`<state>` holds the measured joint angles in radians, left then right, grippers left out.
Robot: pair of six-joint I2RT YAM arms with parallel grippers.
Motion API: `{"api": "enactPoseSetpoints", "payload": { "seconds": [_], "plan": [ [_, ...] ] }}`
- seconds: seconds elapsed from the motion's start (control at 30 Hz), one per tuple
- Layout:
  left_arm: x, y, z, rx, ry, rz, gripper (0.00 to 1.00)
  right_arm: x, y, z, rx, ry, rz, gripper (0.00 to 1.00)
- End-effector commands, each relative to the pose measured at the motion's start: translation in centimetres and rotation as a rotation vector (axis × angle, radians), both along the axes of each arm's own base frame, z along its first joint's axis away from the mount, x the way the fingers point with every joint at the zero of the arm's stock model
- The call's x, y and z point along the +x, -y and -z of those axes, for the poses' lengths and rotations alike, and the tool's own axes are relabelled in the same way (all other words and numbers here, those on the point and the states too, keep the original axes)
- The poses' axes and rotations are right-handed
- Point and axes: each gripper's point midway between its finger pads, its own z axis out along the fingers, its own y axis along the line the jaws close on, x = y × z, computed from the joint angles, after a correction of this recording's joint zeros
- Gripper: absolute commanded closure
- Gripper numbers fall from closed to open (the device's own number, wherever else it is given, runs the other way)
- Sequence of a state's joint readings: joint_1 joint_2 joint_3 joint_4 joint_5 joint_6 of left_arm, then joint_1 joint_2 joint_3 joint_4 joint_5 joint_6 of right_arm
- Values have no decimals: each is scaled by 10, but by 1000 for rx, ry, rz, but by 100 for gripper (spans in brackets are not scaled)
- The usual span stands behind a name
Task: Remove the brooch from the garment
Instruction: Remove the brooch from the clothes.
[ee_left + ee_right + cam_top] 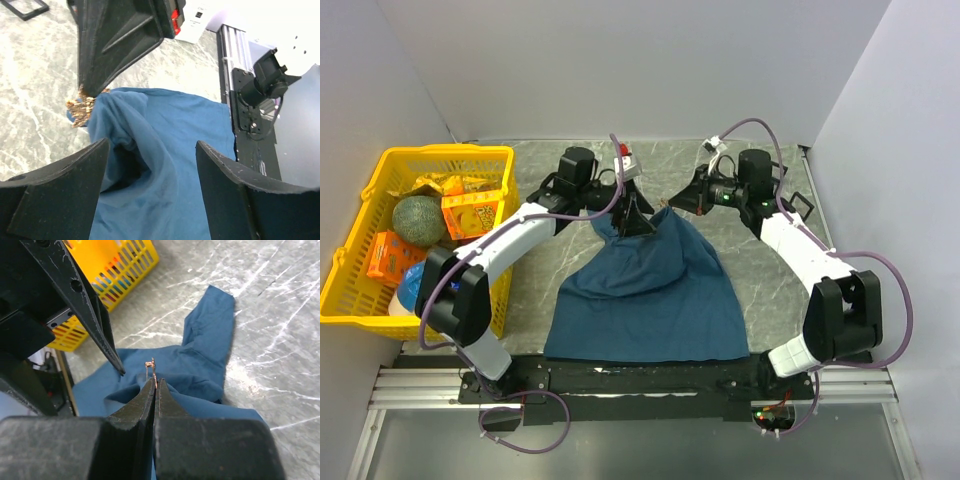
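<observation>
- Right hand (154, 382) is clamping shut on the gold brooch (81, 106) at the raised peak of the teal T-shirt (645, 290).
- Left hand (150, 150) is hanging open just beside that peak.
- The T-shirt's hem is lying on the desk (775, 265).

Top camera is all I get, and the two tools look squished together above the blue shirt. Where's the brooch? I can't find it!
Observer: The left wrist camera shows it. It's a little gold brooch on the pulled-up edge of the shirt, right at the tip of the right tool.
Operator: Is that tool pinching it?
Observer: It looks so. In the right wrist camera its jaws are shut, with the gold bit poking out past the tips.
Operator: And the other tool?
Observer: The left tool is wide open, and shirt cloth shows through the gap.
</observation>
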<state>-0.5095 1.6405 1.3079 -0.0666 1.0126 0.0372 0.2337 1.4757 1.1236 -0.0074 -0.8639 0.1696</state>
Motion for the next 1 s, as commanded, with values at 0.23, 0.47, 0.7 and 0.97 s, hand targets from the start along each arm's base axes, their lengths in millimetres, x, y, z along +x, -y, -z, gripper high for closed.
{"api": "enactPoseSetpoints", "payload": {
  "seconds": [0.23,0.47,0.7,0.97],
  "plan": [
    [63,-1,-14,17,63,-259,23,-18,-9,-26,124,27,-146,100],
    [72,2,-21,-29,56,-233,26,-25,-8,-29,140,25,-174,100],
    [55,0,-28,-100,-5,-100,34,-27,-4,-32,159,18,-182,100],
    [41,4,-23,-114,-57,-9,42,-25,-3,-34,164,19,-175,100]
  ]
}}
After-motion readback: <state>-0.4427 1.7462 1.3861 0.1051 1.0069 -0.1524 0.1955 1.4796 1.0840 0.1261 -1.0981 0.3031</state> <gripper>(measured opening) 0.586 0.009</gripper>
